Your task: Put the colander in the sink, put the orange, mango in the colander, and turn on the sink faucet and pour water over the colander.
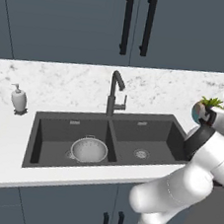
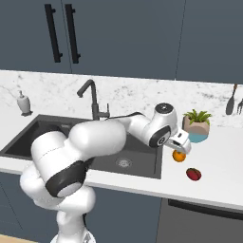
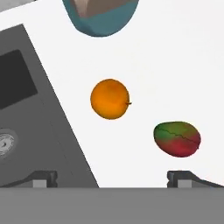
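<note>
The silver-grey colander point(image 1: 88, 149) sits in the left basin of the dark double sink point(image 1: 147, 126), below the gooseneck sink faucet point(image 1: 115, 92). On the white counter right of the sink lie the round orange point(image 2: 179, 156) and, nearer the front edge, the red-green mango point(image 2: 193, 174). My gripper point(image 2: 180, 147) hovers just above the orange, open and holding nothing. In the hand view the orange point(image 3: 110, 99) lies ahead between the wide-apart fingertips point(image 3: 43, 178), with the mango point(image 3: 177, 138) to its right and the sink's edge point(image 3: 39, 118) to its left.
A potted plant point(image 2: 197, 127) in a teal and tan pot stands just behind the orange. A white soap dispenser point(image 1: 18, 98) stands left of the sink. Utensils point(image 2: 232, 102) hang on the wall at the far right. Dark cabinets hang above.
</note>
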You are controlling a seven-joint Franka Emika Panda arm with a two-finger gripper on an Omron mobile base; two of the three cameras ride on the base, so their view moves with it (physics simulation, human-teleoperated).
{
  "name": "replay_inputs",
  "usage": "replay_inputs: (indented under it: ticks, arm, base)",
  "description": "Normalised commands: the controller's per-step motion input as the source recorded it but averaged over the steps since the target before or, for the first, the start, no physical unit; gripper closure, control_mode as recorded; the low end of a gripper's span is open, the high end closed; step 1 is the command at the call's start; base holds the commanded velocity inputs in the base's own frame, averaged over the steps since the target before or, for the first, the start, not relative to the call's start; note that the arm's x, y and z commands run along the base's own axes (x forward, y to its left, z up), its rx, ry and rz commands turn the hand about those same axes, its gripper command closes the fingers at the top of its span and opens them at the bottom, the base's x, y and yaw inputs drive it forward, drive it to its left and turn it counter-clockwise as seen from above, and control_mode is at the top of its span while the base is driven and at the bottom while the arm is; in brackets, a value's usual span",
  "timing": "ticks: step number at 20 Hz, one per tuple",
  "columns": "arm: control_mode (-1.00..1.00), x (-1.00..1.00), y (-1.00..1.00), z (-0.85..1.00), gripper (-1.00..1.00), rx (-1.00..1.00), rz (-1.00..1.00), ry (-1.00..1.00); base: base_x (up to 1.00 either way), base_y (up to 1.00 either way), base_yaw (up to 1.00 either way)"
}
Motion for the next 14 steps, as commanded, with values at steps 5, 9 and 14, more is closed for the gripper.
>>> replay_inputs:
  ticks: [5, 9, 14]
  arm:
    - [-1.00, 0.13, -0.25, -0.36, -1.00, -0.01, 0.31, 0.06]
    - [-1.00, 0.22, -0.23, -0.35, -1.00, 0.00, 0.33, 0.00]
    - [-1.00, 0.29, -0.17, -0.32, -1.00, -0.03, 0.30, 0.00]
  base:
    - [0.00, 0.00, 0.00]
    - [0.00, 0.00, 0.00]
    - [0.00, 0.00, 0.00]
